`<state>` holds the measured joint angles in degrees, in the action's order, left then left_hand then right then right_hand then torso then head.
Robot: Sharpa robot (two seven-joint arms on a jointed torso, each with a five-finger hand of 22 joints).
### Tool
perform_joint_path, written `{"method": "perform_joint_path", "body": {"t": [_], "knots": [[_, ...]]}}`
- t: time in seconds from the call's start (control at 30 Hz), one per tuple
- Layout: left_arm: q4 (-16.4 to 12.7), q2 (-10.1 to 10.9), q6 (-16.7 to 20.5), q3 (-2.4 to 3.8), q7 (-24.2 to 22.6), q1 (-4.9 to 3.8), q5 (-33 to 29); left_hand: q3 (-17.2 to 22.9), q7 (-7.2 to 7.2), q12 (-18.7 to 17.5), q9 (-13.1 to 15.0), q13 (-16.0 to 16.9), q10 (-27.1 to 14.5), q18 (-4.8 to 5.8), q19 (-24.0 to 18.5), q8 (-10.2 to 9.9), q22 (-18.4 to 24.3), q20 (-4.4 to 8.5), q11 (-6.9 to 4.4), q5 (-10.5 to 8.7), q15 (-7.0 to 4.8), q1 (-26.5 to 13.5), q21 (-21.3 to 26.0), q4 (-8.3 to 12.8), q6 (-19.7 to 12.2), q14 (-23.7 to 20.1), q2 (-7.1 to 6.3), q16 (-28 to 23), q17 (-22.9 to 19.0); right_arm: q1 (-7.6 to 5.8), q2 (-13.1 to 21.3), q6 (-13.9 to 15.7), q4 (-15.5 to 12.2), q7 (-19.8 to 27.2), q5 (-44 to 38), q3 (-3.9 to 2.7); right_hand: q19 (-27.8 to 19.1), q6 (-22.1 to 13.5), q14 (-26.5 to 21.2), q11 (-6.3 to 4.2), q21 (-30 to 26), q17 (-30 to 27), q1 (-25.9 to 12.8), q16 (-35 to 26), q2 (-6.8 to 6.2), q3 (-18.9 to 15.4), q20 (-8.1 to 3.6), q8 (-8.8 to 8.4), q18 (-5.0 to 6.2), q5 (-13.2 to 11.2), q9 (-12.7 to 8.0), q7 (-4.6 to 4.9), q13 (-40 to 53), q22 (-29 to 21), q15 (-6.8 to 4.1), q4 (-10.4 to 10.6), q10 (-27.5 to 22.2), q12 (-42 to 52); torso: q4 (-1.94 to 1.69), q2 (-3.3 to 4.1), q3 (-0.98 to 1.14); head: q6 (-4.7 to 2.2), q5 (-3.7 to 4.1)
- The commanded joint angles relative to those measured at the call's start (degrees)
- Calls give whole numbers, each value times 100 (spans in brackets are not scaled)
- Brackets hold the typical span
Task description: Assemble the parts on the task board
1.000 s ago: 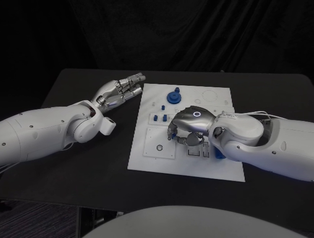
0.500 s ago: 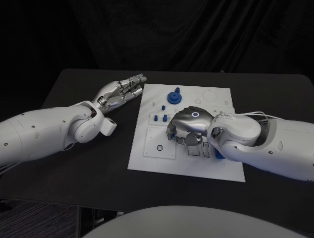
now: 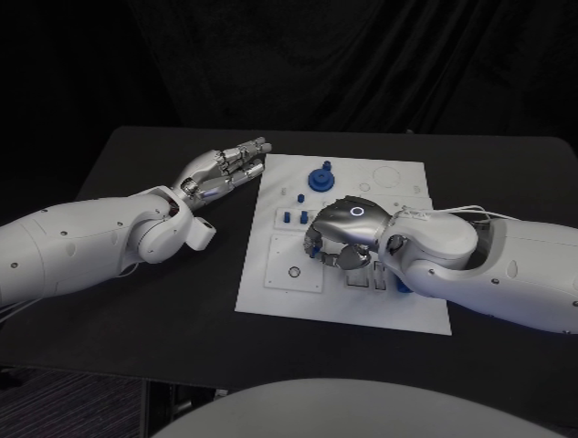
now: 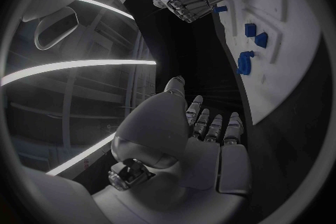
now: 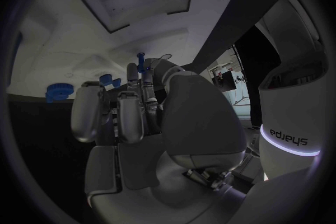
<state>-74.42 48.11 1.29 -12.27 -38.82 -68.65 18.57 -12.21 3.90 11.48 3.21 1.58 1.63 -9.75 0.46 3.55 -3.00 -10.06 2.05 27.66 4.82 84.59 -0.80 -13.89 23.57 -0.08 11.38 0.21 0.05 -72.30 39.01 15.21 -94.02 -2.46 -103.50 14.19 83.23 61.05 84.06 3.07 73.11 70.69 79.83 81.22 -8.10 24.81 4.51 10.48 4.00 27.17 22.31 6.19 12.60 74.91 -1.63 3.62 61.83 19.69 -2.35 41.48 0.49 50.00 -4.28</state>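
Right hand (image 3: 345,235) has crept slightly leftward over the task board (image 3: 278,290), pinching a blue part (image 5: 140,59); left hand (image 3: 223,168) unchanged, open beside it.

The right robot hand (image 3: 345,239) and its arm cover the task board's (image 3: 289,290) near right; bare worktop (image 3: 144,301) lies open left of the board, below the left robot hand (image 3: 223,169).

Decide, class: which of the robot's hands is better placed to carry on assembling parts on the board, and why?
Probably the right hand: it hovers over the middle of the task board, fingers curled down among the blue parts. The left hand lies beside the board's far left edge.
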Motion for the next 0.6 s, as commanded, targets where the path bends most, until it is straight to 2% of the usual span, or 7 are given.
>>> {"method": "perform_joint_path", "body": {"t": [0.03,0.27,0.6], "knots": [[6,-17,-127,4,-111,13,-7,25,19,39,10,9,6,47,13,24,-25,-57,39,34,66,30,16,13,62,8,55,-21,-5,15,-15,54,3,-62,-52,-4,-14,-10,123,-5,-42,-10,-45,-37,21,0,22,-20,-30,-17,9,15,10,1019,37,-36,51,13,2,2,2,0,0],[18,-33,-153,4,-94,19,-7,33,31,46,14,10,9,51,22,32,-49,-75,50,35,88,34,10,19,89,8,61,-21,-5,15,-38,21,20,-75,-52,-4,-22,-11,117,-5,-61,-31,-46,-47,20,0,22,-22,-25,-17,9,15,11,1013,36,-38,54,14,3,2,4,0,-1],[31,-42,-188,4,-74,30,-7,47,44,50,21,10,11,61,37,43,-82,-101,61,44,124,43,0,32,131,8,71,-21,-5,16,-68,-80,33,-104,-52,-4,-47,-48,97,3,-111,-75,-64,-73,15,3,25,-58,-14,-14,3,21,7,999,39,-42,26,-5,5,1,-4,0,-8]]}}
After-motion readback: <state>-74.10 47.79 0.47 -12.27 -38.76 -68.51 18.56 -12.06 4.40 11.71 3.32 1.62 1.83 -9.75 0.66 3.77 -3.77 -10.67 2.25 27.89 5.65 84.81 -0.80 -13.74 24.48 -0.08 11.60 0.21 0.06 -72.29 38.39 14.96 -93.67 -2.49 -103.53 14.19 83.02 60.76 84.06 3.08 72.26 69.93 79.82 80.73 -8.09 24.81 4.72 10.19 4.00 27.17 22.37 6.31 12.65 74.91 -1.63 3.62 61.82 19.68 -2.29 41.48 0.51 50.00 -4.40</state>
